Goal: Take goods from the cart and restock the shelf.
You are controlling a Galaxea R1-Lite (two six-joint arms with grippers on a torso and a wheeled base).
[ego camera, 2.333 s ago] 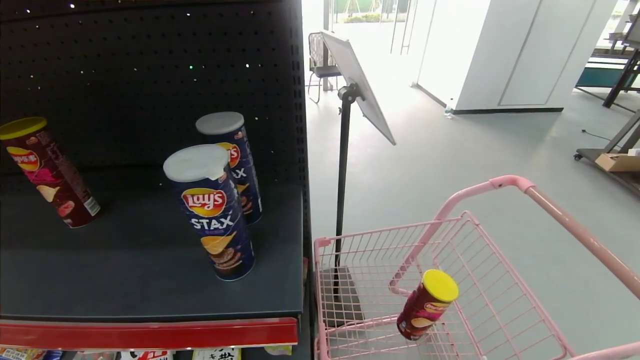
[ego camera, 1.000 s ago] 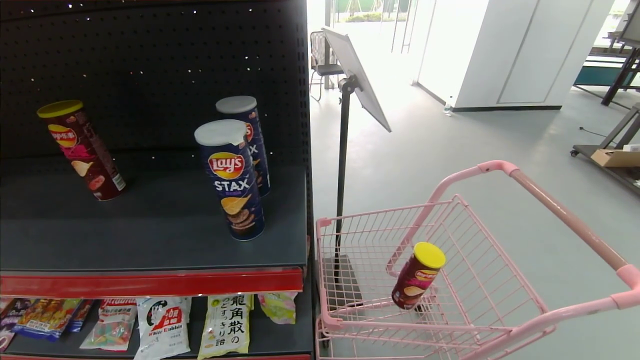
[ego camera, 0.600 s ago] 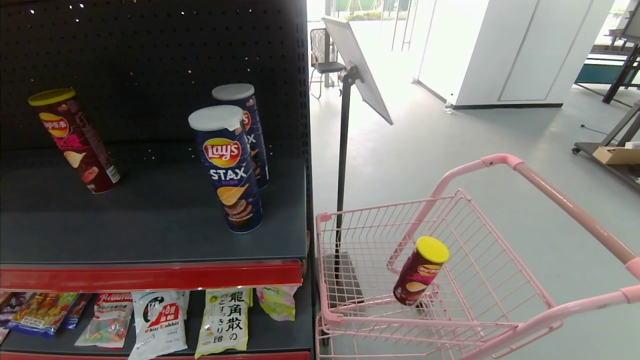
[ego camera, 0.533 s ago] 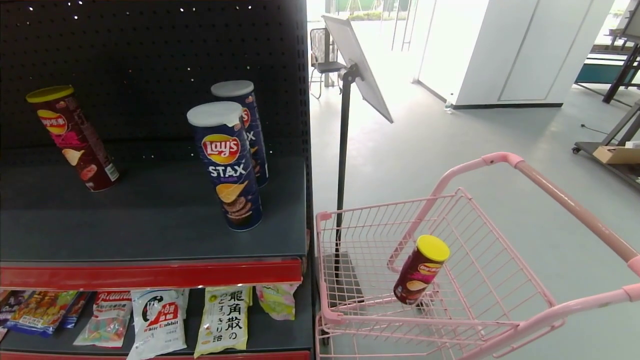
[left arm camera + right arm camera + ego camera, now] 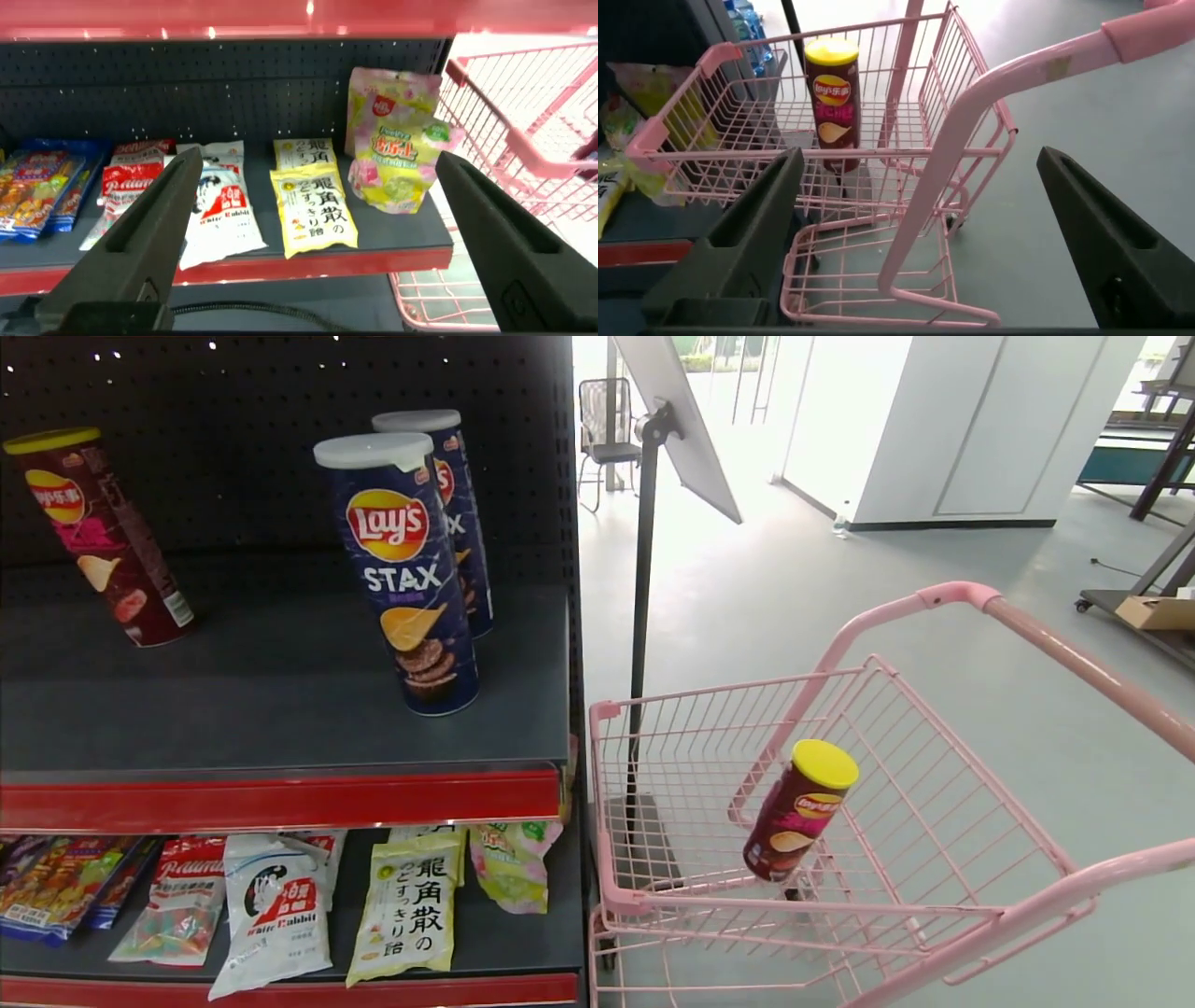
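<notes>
Closest in, the left tool (image 5: 320,157) hangs released, its two dark fingers (image 5: 140,243) spread wide with nothing between them, facing the lower board of the shelf (image 5: 411,233). Its wrist camera takes the snack bags there face on: a yellow bag (image 5: 313,205), a white bag (image 5: 220,210) just beside it, and a green-and-pink bag (image 5: 397,140) propped upright at the end next to the cart. The right tool (image 5: 922,154) is also released, fingers (image 5: 738,243) wide apart and empty, looking down on the pink cart (image 5: 1008,79) from near its handle. From there the yellow-lidded maroon can (image 5: 833,103) stands upright on the basket floor, apart from both tools. The head view sees the same can (image 5: 798,812) from above, inside the wire basket, close to an inner pink frame. That view adds the top of the shelf's upper board (image 5: 280,709), which neither wrist camera takes in. A blue can (image 5: 401,579) stands toward the front of it, a second blue can (image 5: 462,523) just behind and partly hidden by the first. A second maroon can (image 5: 98,537) stands well apart toward the left. Farther off, on the grey floor beyond the cart, a signboard (image 5: 686,439) tilts on a black stand. A chair (image 5: 602,429) sits behind it, and a cardboard box (image 5: 1153,611) lies at the right edge.
</notes>
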